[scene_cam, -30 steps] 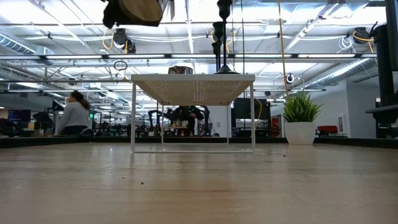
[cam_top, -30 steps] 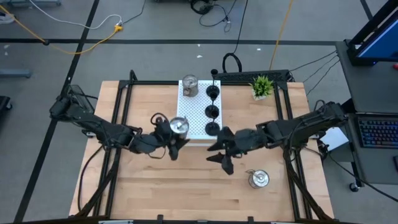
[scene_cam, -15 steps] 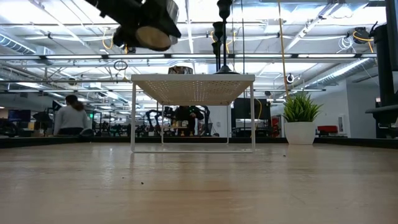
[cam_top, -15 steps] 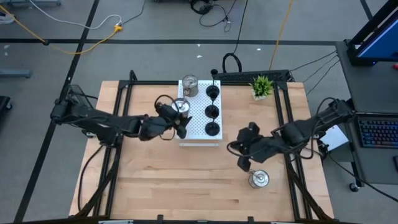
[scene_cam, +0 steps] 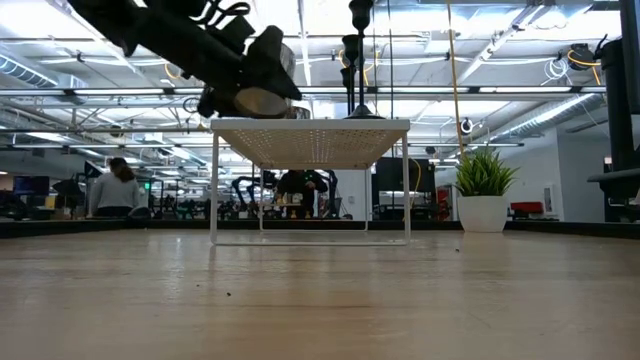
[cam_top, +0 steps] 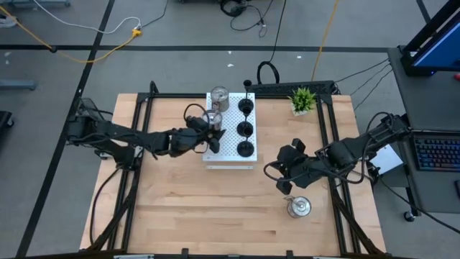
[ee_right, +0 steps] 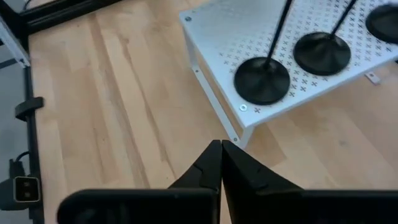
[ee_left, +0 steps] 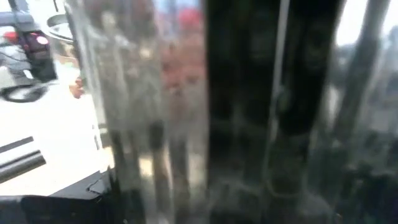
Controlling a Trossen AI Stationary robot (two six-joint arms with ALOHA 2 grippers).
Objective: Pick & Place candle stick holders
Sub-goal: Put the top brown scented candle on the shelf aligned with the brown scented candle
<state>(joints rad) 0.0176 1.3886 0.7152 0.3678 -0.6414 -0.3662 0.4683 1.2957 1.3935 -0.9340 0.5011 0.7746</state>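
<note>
My left gripper (cam_top: 208, 129) is shut on a shiny silver holder (cam_top: 213, 119) over the left part of the white perforated shelf (cam_top: 228, 160). In the low view the holder (scene_cam: 262, 98) is just above the shelf top (scene_cam: 310, 125). Another silver holder (cam_top: 218, 98) and three black holders (cam_top: 246, 129) stand on the shelf. A third silver holder (cam_top: 298, 207) stands on the table at the near right. My right gripper (ee_right: 221, 155) is shut and empty; it hovers right of the shelf's near corner and just beyond the silver holder on the table. My left gripper pinches the silver holder's side wall (ee_left: 143, 112) between its two fingers, coming roughly level from the table's left. The holder is slightly tilted, with its base (scene_cam: 258, 102) close over the shelf top. I cannot tell whether the base touches the shelf.
A small green potted plant (cam_top: 302, 99) stands at the far right of the table. Black frame rails run along the table's left (cam_top: 136, 144) and right (cam_top: 334, 144) sides. Bare wood lies in front of the shelf. A person (scene_cam: 115, 185) sits in the room behind.
My left gripper has carried the silver holder from the shelf's near left corner toward the far edge and down, so that it now sits close above the shelf top. My right gripper has moved away from the shelf's near edge toward the right, to the silver holder on the table.
</note>
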